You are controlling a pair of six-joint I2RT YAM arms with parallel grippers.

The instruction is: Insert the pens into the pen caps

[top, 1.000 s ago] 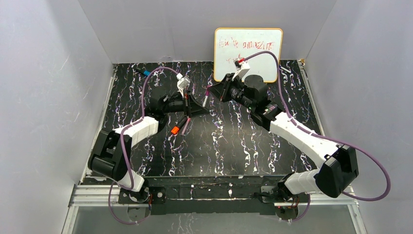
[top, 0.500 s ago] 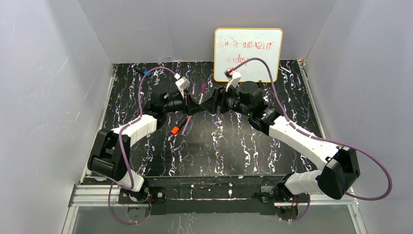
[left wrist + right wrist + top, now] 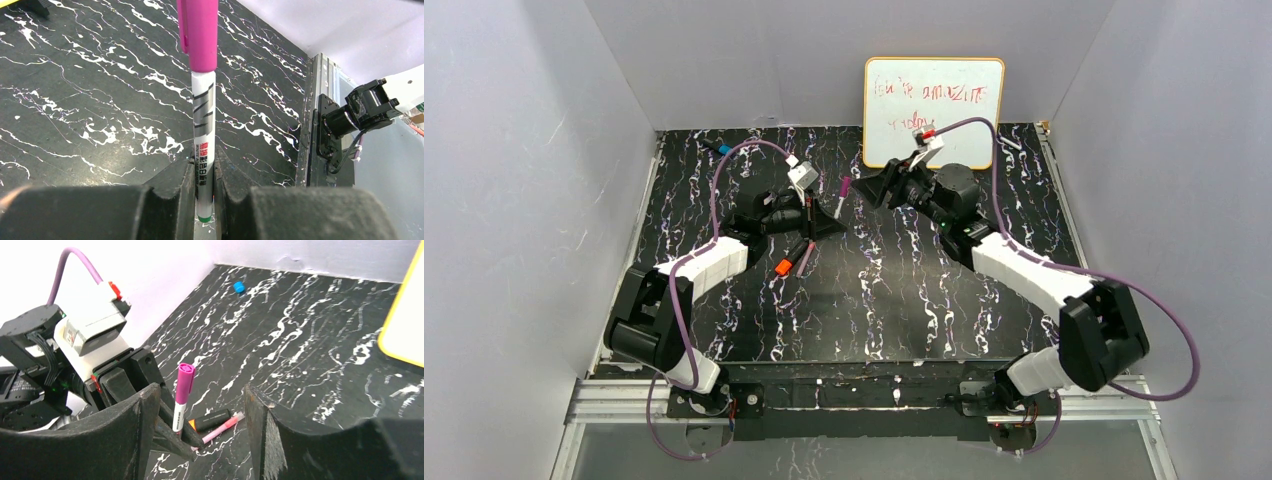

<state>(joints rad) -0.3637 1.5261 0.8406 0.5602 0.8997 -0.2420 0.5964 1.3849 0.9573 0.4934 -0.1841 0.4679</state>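
Two pens lie side by side on the marbled table (image 3: 904, 300) nearest us: a black pen (image 3: 792, 254) with an orange end, and a pink pen (image 3: 806, 257) just beside it. Just beyond them, we see the left gripper (image 3: 204, 170) clamped on the lower end of a white pen (image 3: 204, 115), which stands upright with the magenta cap (image 3: 198, 35) seated on its top. Facing it, the right gripper (image 3: 869, 188) hangs with its jaws spread wide, holding nothing and clear of the pen. Farther back on the left sits a small blue cap (image 3: 239, 287). A whiteboard (image 3: 934, 110) leans against the rear wall.
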